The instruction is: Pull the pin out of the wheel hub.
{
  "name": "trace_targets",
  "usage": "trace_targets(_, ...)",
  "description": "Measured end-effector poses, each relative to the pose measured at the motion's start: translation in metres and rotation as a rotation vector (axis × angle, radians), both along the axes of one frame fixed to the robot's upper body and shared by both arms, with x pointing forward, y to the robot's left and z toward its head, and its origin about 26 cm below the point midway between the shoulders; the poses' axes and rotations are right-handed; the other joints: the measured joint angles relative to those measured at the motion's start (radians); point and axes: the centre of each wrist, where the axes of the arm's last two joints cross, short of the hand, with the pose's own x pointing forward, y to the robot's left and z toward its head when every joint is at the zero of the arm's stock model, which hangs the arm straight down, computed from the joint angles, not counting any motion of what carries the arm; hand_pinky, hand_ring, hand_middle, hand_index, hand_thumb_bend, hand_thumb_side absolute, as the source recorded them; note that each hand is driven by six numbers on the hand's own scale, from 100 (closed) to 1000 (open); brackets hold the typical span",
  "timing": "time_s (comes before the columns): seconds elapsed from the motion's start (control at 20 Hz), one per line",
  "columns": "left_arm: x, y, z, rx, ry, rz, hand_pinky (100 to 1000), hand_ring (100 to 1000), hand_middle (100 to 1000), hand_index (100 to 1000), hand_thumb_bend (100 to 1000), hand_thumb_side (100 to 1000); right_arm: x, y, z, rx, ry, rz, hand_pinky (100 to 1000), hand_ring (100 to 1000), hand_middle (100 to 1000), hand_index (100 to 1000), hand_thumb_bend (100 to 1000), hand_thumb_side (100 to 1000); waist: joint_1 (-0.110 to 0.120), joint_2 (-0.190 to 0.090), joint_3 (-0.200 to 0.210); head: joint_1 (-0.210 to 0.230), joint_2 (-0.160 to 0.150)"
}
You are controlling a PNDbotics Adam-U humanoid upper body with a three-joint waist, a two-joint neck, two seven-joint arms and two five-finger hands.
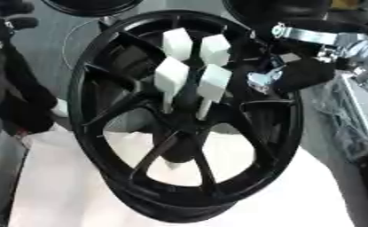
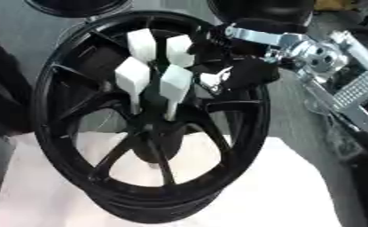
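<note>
1. Left eye view shows a black wheel hub [image 1: 185,119] lying flat, face up, on a white-covered bench [image 1: 55,186], its spokes facing the camera.
2. Four white pins [image 1: 188,66] with blocky heads stick out of the hub's centre, clustered close together in two pairs, one pair above the other.
3. Coming in from the upper right, the right hand [image 2: 245,73] sits against the wheel's rim, just beside the right-hand pins; whether its fingers are curled or straight cannot be told, and it is unclear whether it touches a pin.
4. Its silver wrist joint [image 2: 311,51] shows behind it.
5. The left hand shows at the left edge, clearest in the left eye view.
</note>
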Motion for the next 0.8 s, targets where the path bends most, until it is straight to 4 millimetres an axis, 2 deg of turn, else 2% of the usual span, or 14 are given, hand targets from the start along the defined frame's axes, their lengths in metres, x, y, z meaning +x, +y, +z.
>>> trace_targets(0.25,0.0,0.013,0.005,0.043,-0.021,0.034,643,620,527,654,100,644,-0.002,0.0,0.0,0.005,-0.007,0.003,725,863,701,824,134,323,0.009,-0.002,0.002,-0.005,0.002)
trace_targets(0.45,-0.001,0.025,0.009,0.09,-0.032,0.064,642,619,527,655,100,631,-0.003,-0.001,0.0,0.011,-0.013,0.007,723,857,693,822,232,156,0.009,-0.018,0.002,-0.007,0.004)
trace_targets(0.65,-0.002,0.034,0.013,0.131,-0.039,0.082,640,617,526,655,100,617,-0.003,-0.001,0.0,0.013,-0.008,0.015,725,857,693,822,292,211,0.008,-0.025,0.002,-0.008,0.004)
trace_targets(0.8,-0.003,0.041,0.015,0.169,-0.039,0.096,639,616,525,654,100,606,-0.003,-0.001,0.0,0.008,-0.001,0.021,727,857,692,822,302,217,0.008,-0.028,0.001,-0.008,0.004)
